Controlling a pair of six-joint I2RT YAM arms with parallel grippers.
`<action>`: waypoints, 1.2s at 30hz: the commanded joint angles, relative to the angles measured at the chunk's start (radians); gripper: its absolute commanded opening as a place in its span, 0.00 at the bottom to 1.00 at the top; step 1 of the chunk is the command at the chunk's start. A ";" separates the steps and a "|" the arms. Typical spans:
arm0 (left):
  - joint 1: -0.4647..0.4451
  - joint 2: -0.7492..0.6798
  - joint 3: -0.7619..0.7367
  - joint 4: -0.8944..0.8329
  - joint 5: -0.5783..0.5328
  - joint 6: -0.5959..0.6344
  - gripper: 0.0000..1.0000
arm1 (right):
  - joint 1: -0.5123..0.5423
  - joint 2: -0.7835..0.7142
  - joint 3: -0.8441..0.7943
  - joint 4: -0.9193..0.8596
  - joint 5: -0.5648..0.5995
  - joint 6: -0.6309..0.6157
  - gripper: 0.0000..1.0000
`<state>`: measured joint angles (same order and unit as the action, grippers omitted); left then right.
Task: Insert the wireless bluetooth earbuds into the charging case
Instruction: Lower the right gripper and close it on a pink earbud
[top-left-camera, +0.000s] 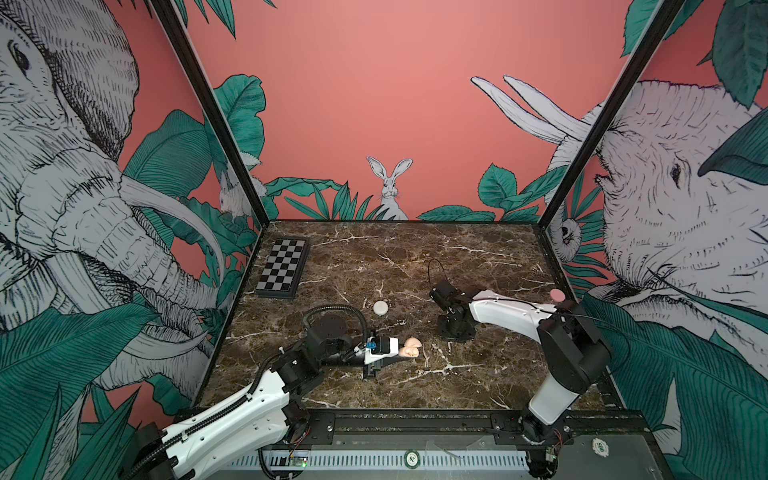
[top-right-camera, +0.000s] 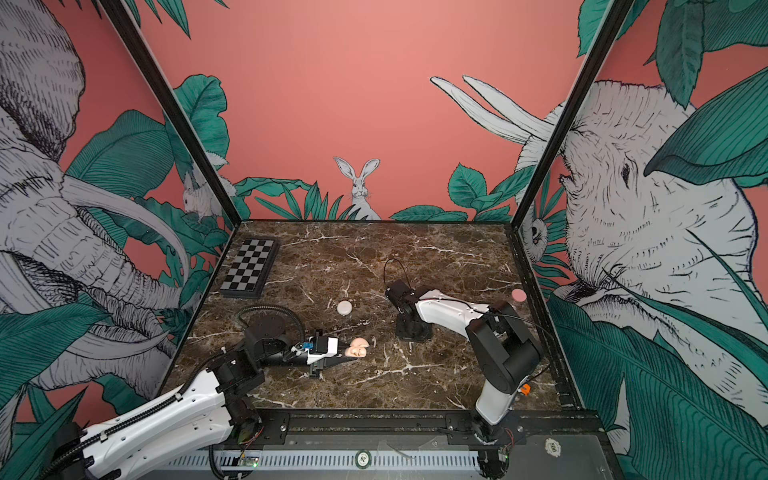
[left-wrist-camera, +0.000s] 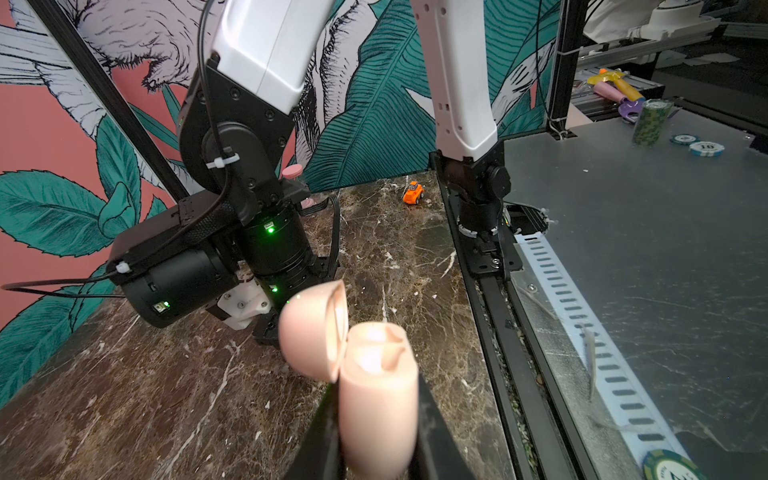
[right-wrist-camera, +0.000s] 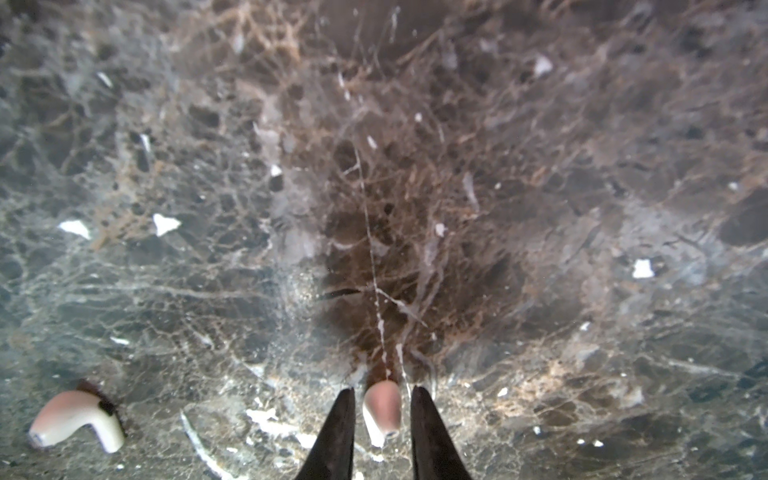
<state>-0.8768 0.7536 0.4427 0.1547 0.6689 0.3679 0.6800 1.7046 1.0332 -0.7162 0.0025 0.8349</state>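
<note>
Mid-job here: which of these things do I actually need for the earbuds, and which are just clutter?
Job: charging case, open, in left hand; earbud between right hand tips; second earbud on the marble nearby.
Clutter: chessboard; white puck; pink puck; orange toy car; poker chips.

Soft, even light fills both top views; the printed elephant-and-leaf wall panels (top-left-camera: 62, 208) stretch toward the edges. The right wrist view is hazy, with a shadow pooling on the brown veined marble desk (right-wrist-camera: 415, 270). In the left wrist view the pale-pink plastic charging case (left-wrist-camera: 376, 399) is blurred, its inside glaring.
</note>
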 joint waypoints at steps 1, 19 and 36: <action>-0.005 -0.003 0.034 -0.007 0.012 0.022 0.00 | -0.003 0.016 -0.004 -0.029 0.006 0.007 0.24; -0.005 0.003 0.035 -0.010 0.014 0.025 0.00 | -0.004 0.032 -0.009 -0.021 -0.009 0.010 0.20; -0.008 0.006 0.037 -0.017 0.012 0.032 0.00 | -0.007 0.023 -0.031 -0.015 -0.010 0.047 0.14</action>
<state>-0.8795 0.7605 0.4435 0.1467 0.6689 0.3782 0.6796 1.7252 1.0313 -0.7170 -0.0124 0.8650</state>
